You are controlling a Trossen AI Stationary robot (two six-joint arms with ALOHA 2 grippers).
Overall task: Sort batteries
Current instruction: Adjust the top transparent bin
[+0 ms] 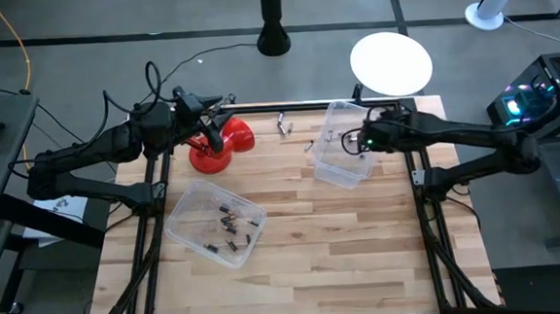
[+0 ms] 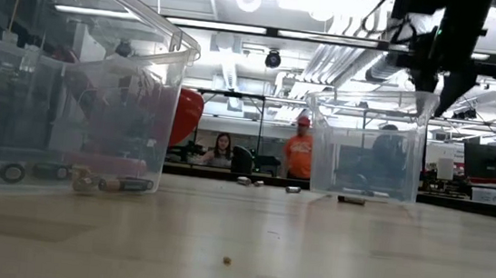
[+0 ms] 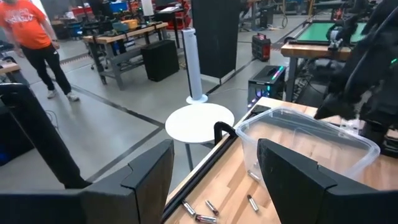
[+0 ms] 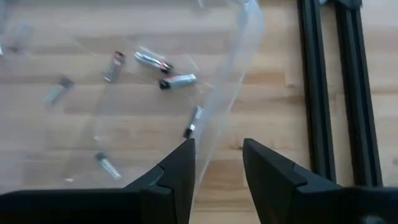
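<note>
Clear plastic is what the table is mostly about: nearest the camera side sits the near bin (image 1: 215, 222), with a handful of dark batteries (image 1: 228, 232) lying loose on its floor. Farther back stands the far bin (image 1: 342, 143), and the right gripper (image 1: 365, 140) hangs over its rim, jaws part open with the bin's clear wall between them. The right wrist view looks straight down past the bin's curved clear wall (image 4: 239, 74), and several silvery batteries (image 4: 177, 80) show through the plastic, though I cannot tell which lie inside the bin and which on the wood beyond it. A few more loose batteries (image 1: 285, 125) lie on the table at the back edge, between the far bin and the red plunger-like tool (image 1: 217, 146).

The left gripper (image 1: 221, 122) waits above that red tool, its jaws wide apart and empty.

By my reading the step in hand is taking hold of the far bin by its wall to move it. To do it well, the right gripper should close on the rim before moving off, since merely catching the thin wall would drag the light bin across the wood. For the next pick, come down square over one battery, jaws across its short axis, so it cannot roll out
</note>
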